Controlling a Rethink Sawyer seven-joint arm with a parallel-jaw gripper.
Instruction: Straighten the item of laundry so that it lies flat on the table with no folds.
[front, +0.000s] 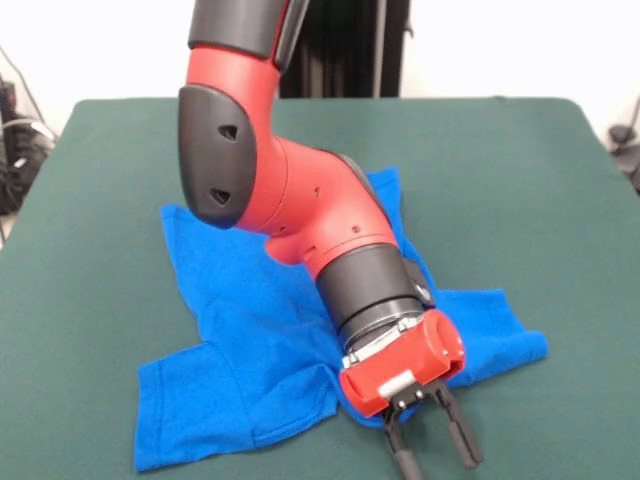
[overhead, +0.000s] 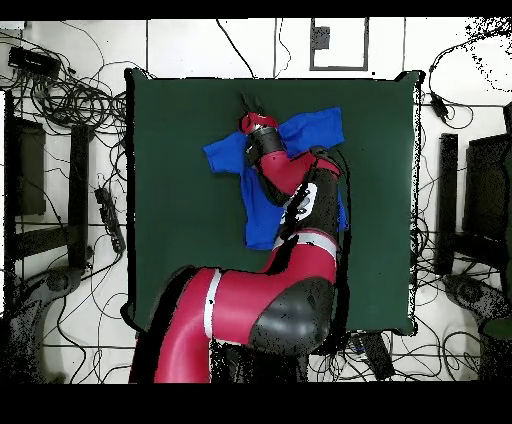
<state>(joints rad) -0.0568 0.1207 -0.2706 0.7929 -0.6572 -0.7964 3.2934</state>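
The item of laundry, a royal-blue T-shirt (front: 240, 330), lies crumpled near the middle of the green table (front: 500, 180), with folds along its body and both sleeves spread out. From above, the shirt (overhead: 312, 128) is partly hidden under my arm. My gripper (front: 432, 452) is open and points nearly level at the shirt's near edge, over bare felt between the two sleeves. Nothing is between its black fingers (front: 462, 440). In the overhead view the gripper (overhead: 247, 103) sits just past the shirt's far edge, over the table (overhead: 180, 180).
My red and black arm (front: 290, 190) stretches low over the shirt and covers its centre. Off the table, tangled cables (overhead: 70, 100) and dark equipment (overhead: 465, 200) lie on the floor on both sides.
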